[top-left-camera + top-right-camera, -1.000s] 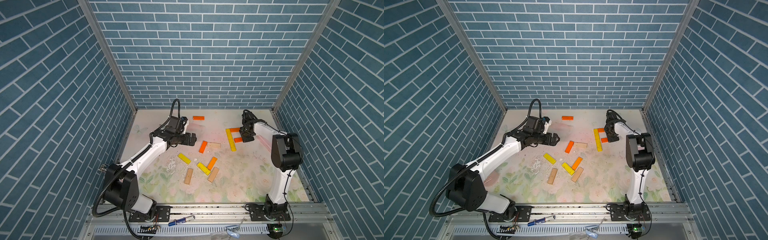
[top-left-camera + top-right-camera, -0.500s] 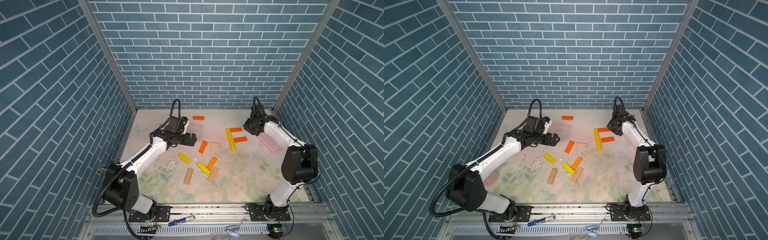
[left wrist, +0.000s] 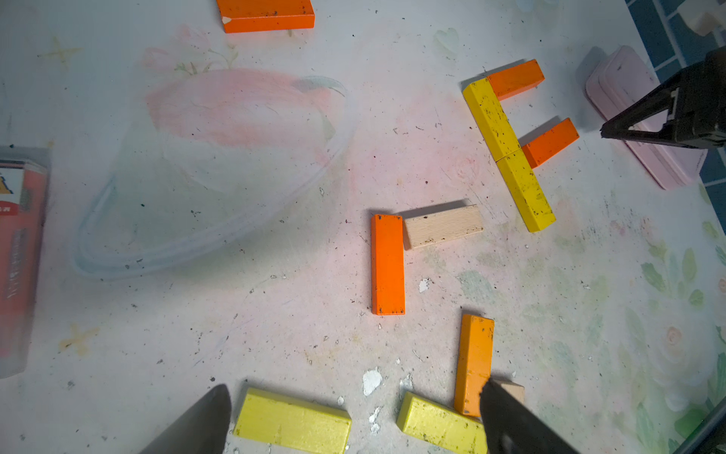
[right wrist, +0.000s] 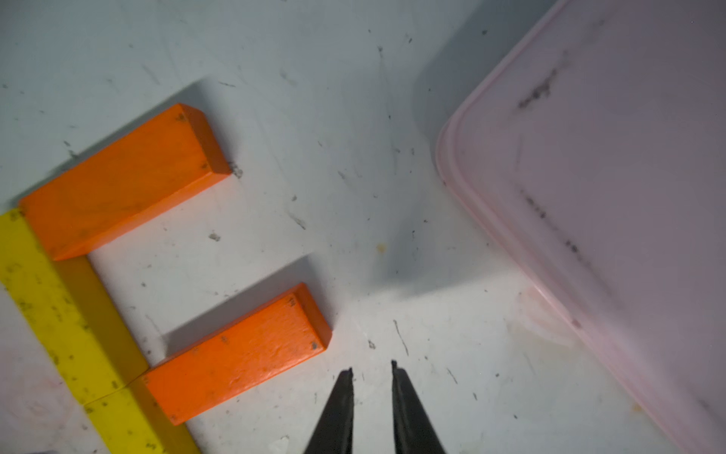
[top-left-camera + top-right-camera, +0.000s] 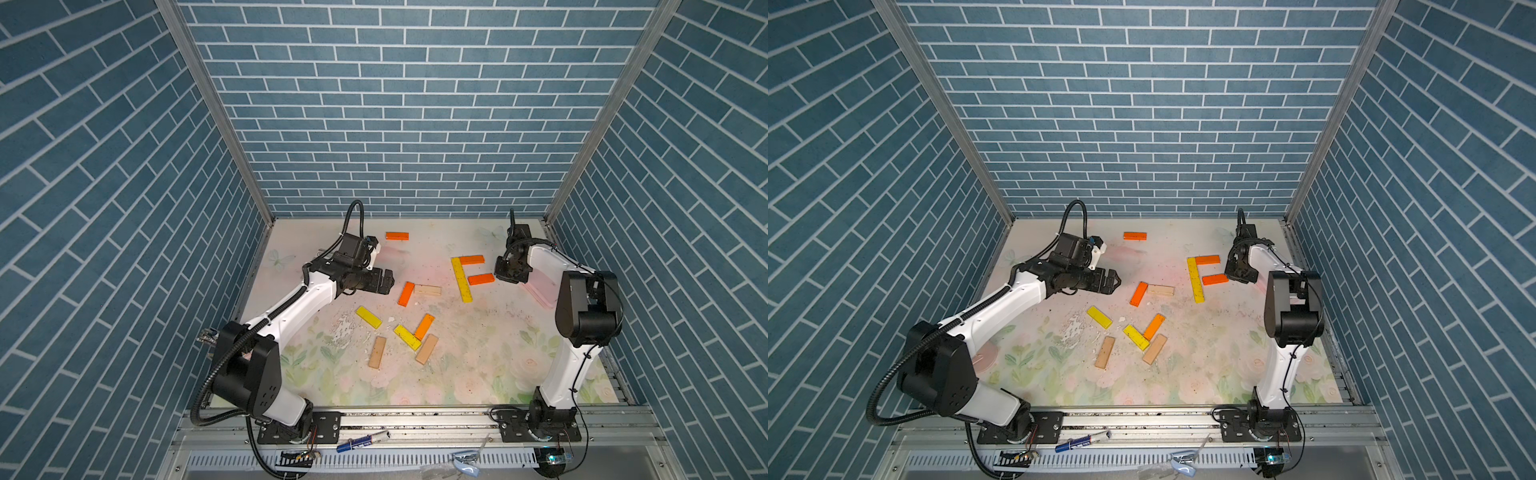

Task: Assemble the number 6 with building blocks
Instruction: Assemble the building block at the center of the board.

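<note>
Blue brick-patterned walls (image 5: pixel 395 124) box in a scuffed floral mat (image 5: pixel 478 374), and I see the building blocks lying flat across it. On the right arm's side two yellow blocks (image 5: pixel 462 279) lie end to end as one stroke. An upper orange block (image 5: pixel 471 260) butts against the stroke's far end and a lower orange block (image 5: pixel 481 279) meets it at the joint. Both point toward the pink case (image 5: pixel 540 286).

My right gripper (image 4: pixel 371 367) sits between the lower orange block's free end and the case. Its fingers are pinched almost together with nothing between them, clear of the block. My left gripper (image 5: pixel 1113 281) hovers spread wide and empty near a loose orange block (image 5: pixel 406 293) with a pale tan block (image 5: pixel 427 290) touching its side.

Nearer the bases lie a lone yellow block (image 5: pixel 368 317), a second yellow block (image 5: pixel 407 337) meeting a slanted orange block (image 5: pixel 424 326), and two tan blocks (image 5: pixel 377 352). A far orange block (image 5: pixel 397 235) rests near the back wall.
</note>
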